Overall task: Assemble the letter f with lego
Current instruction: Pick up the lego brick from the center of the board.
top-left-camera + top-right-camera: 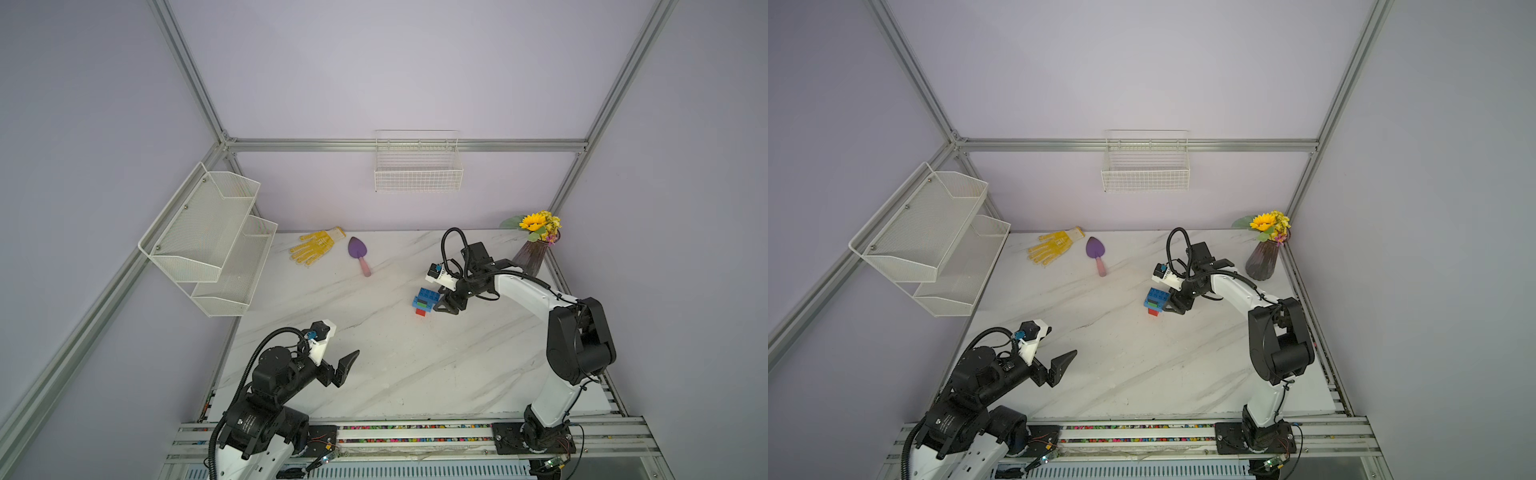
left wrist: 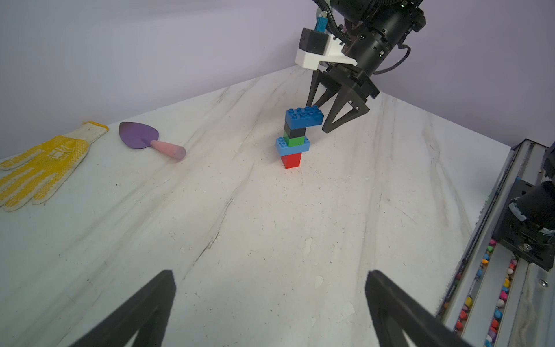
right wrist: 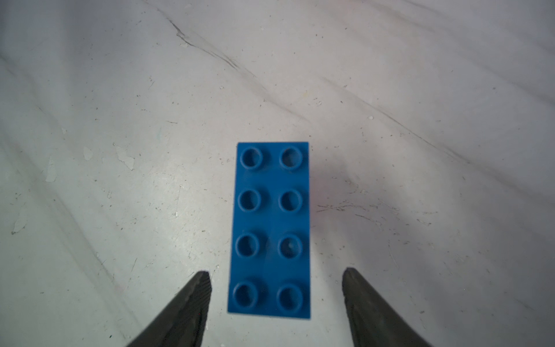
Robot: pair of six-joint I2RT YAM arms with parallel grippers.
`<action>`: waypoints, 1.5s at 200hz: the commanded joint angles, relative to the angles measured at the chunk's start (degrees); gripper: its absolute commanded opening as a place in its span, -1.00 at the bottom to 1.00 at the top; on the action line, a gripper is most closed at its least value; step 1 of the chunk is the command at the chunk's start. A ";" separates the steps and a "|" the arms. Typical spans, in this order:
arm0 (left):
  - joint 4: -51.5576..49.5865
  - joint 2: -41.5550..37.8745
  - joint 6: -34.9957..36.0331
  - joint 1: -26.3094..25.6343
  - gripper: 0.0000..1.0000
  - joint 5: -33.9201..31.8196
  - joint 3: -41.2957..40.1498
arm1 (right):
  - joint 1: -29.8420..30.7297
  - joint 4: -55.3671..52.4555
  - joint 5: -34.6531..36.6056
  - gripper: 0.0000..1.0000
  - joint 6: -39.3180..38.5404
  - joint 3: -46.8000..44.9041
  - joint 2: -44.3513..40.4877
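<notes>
The letter f (image 2: 295, 138) stands upright on the marble table (image 2: 270, 225), a red square at its foot, then a blue bar, green, black and a second blue bar (image 3: 270, 228) on top. The right gripper (image 1: 444, 302) straddles that top bar's end, jaws apart with a gap on each side. The left gripper (image 2: 270, 275) hangs well apart from the f toward the table's near edge, jaws spread wide around nothing.
</notes>
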 commanded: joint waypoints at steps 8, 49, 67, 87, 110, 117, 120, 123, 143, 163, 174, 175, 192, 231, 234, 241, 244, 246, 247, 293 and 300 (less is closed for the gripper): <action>2.06 0.28 -0.04 0.33 1.00 -0.54 0.42 | -0.18 9.44 -3.28 0.46 1.90 -5.13 -2.08; 2.05 0.19 -0.17 0.33 1.00 -1.03 0.36 | -0.11 18.68 -3.04 0.48 5.22 -9.26 -1.75; 2.05 0.22 -0.15 0.33 1.00 -1.20 0.41 | -0.16 19.88 -3.20 0.47 5.62 -9.43 -0.95; 2.05 0.17 -0.24 0.32 1.00 -1.39 0.41 | -0.11 21.14 -3.31 0.48 5.99 -9.42 0.24; 2.06 0.05 -0.33 0.33 1.00 -1.64 0.37 | -0.11 21.28 -3.63 0.48 6.09 -8.50 1.90; 2.05 -0.05 -0.29 0.33 1.00 -1.80 0.42 | -0.17 21.28 -3.79 0.48 6.10 -8.28 2.34; 2.05 -0.03 -0.25 0.33 1.00 -1.87 0.39 | -0.17 21.22 -3.93 0.48 6.10 -8.16 2.47; 2.04 -0.07 -0.24 0.33 1.00 -1.93 0.41 | -0.11 21.23 -3.97 0.48 6.10 -8.08 2.64; 2.00 -0.09 -0.20 0.41 1.00 -2.08 0.33 | -0.12 20.97 -4.42 0.47 6.04 -7.40 3.84; 1.96 -0.15 -0.18 0.50 1.00 -2.17 0.31 | -0.16 20.59 -4.68 0.47 5.68 -6.64 4.91; 1.96 -0.16 -0.15 0.59 1.00 -2.18 0.34 | -0.18 20.79 -4.84 0.46 5.66 -6.34 5.38; 1.96 -0.17 -0.20 0.59 1.00 -2.18 0.34 | -0.14 20.82 -4.85 0.45 5.70 -6.31 5.39; 1.98 -0.25 -0.15 0.76 1.00 -2.26 0.32 | -0.10 20.38 -5.04 0.40 5.58 -5.50 6.23; 1.96 -0.17 -0.16 1.07 1.00 -2.07 0.28 | -0.13 18.66 -5.65 0.25 4.80 -3.96 7.81; 1.96 -0.15 -0.15 1.10 1.00 -2.09 0.33 | -0.12 18.50 -5.77 0.23 4.81 -3.81 7.92; 1.96 -0.14 -0.15 1.12 1.00 -2.10 0.29 | -0.10 18.04 -6.14 0.17 4.55 -3.52 8.16; 1.96 -0.04 -0.18 1.12 1.00 -2.16 0.33 | -0.12 17.84 -6.24 0.14 4.41 -3.40 8.25; 1.96 -0.08 -0.16 1.16 1.00 -2.18 0.36 | -0.14 17.68 -6.26 0.12 4.40 -3.34 8.34; 1.96 -0.08 -0.16 1.18 1.00 -2.13 0.35 | -0.12 17.59 -6.26 0.12 4.42 -3.27 8.32; 1.98 0.01 -0.05 1.69 1.00 -1.74 0.28 | -0.12 14.80 -8.01 -0.32 2.72 -1.96 8.76; 1.96 0.04 -0.06 1.78 1.00 -1.63 0.28 | -0.11 14.35 -8.27 -0.36 2.48 -1.71 8.66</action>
